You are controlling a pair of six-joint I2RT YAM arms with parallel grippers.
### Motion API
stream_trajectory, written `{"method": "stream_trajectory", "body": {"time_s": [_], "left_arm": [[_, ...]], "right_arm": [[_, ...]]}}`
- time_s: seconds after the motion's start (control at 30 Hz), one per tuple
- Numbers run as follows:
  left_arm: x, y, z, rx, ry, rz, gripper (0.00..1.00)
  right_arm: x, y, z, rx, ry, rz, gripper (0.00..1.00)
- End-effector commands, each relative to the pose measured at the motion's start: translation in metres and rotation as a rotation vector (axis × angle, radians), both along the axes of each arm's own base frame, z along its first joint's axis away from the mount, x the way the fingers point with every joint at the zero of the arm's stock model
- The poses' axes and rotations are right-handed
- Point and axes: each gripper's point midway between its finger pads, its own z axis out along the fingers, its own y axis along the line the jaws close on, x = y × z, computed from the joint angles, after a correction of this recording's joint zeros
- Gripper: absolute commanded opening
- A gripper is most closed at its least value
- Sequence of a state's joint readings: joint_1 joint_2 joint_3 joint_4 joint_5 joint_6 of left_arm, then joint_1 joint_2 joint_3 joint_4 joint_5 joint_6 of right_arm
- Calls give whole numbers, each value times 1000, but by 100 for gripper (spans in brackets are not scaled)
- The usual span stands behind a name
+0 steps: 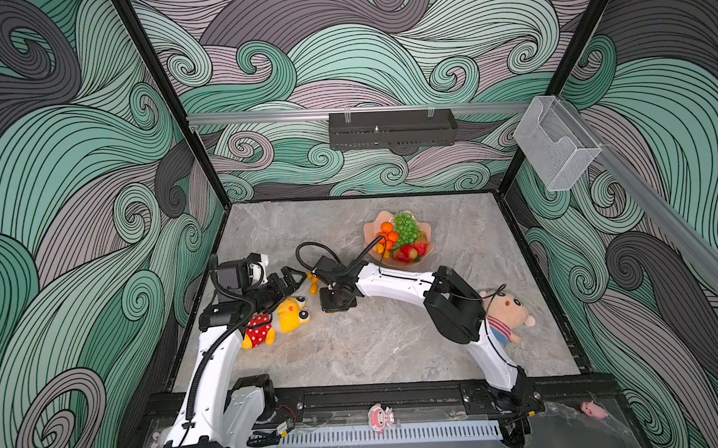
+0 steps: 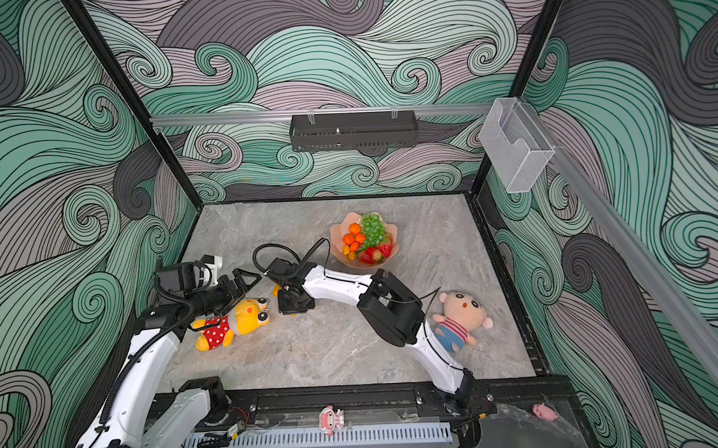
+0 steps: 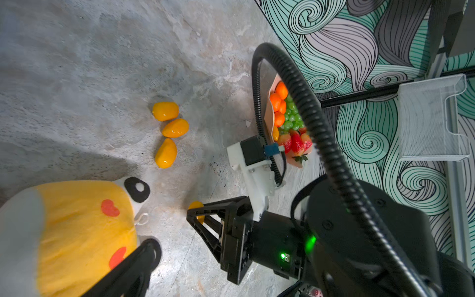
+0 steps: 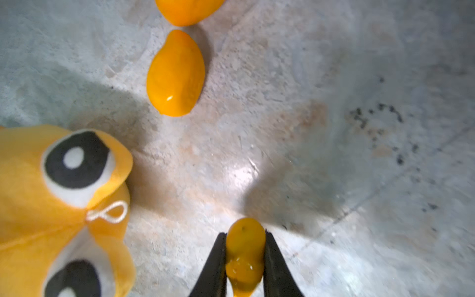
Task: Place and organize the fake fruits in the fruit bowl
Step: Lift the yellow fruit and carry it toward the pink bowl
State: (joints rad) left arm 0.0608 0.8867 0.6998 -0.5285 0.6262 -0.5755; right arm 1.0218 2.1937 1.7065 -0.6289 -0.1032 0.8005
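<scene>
Pinching a kumquat close to the table, the right tool is clenched on it beside the yellow plush. Three more kumquats lie nearby, well apart from the bowl. The left tool stands released, empty.

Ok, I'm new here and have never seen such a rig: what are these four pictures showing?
It is two white robot arms, the left arm and the right arm, at a grey table. Two pictures look down from overhead, nearly alike; two come from a camera on each wrist. On the table lie a pink bowl of fruit, three loose kumquats, a yellow plush and a doll. Each arm ends in a two-fingered end effector. The right end effector is shut on a fourth kumquat; the left end effector is open and empty.
</scene>
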Motion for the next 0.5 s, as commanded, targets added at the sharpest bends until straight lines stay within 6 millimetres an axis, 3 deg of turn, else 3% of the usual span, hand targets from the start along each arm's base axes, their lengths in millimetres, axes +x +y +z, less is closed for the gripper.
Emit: {"method": "stream_trajectory", "body": {"time_s": [0.0, 0.2, 0.47], "left_arm": [[3, -13, 2, 9, -20, -34, 99], [2, -42, -4, 17, 5, -116, 99], [10, -65, -3, 30, 6, -159, 99]], "right_arm": [[6, -10, 30, 41, -92, 7, 20], [5, -43, 40, 49, -144, -2, 20], [16, -91, 51, 40, -165, -73, 20]]}}
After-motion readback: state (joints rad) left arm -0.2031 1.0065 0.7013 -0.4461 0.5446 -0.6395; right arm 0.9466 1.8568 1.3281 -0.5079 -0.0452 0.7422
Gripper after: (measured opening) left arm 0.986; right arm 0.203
